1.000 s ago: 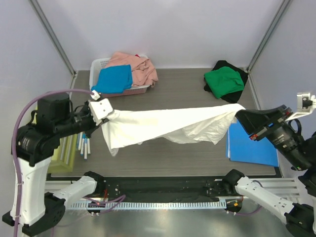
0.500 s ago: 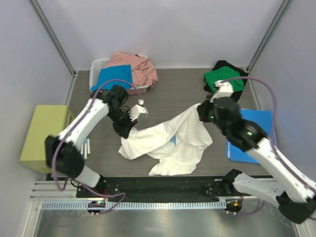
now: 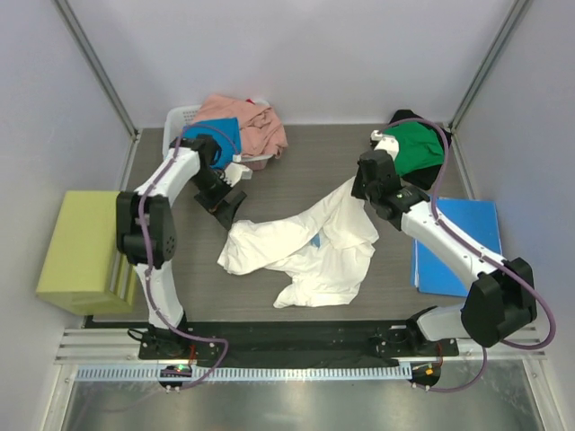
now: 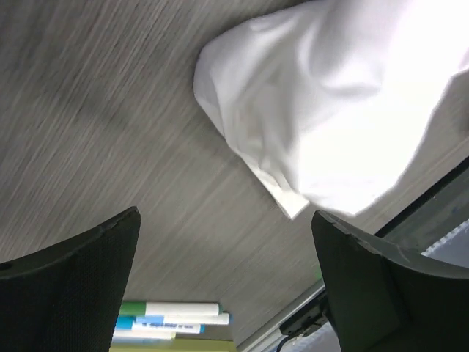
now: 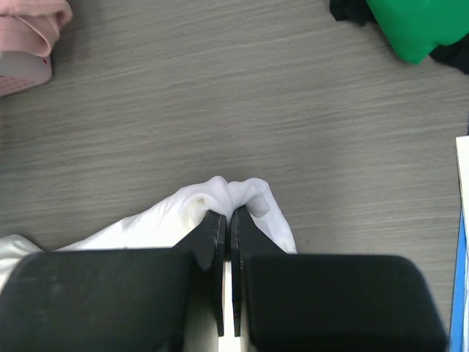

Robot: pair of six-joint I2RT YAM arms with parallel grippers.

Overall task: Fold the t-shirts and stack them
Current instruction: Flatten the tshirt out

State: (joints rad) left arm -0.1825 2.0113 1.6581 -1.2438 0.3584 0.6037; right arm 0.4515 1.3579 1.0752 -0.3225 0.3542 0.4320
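A white t-shirt (image 3: 305, 256) lies crumpled on the middle of the table. My right gripper (image 3: 356, 190) is shut on a bunched edge of it (image 5: 242, 192) at the shirt's far right end, low over the wood. My left gripper (image 3: 230, 201) hangs open just left of the shirt and holds nothing. In the left wrist view the shirt (image 4: 330, 110) lies beyond the spread fingers (image 4: 388, 286). A green t-shirt (image 3: 410, 148) rests on a black one (image 3: 437, 172) at the back right. Bright blue (image 3: 225, 135) and salmon pink (image 3: 252, 121) t-shirts fill the basket.
The white plastic basket (image 3: 181, 118) stands at the back left. A flat blue folder (image 3: 463, 242) lies at the right edge. A yellow-green box (image 3: 81, 238) sits on the table's left side, with several markers (image 4: 168, 315) beside it.
My left gripper opened, let go of the white t-shirt and came down towards the table. The shirt, stretched between both grippers a second ago, has dropped in a heap. My right gripper moved inward, still gripping.
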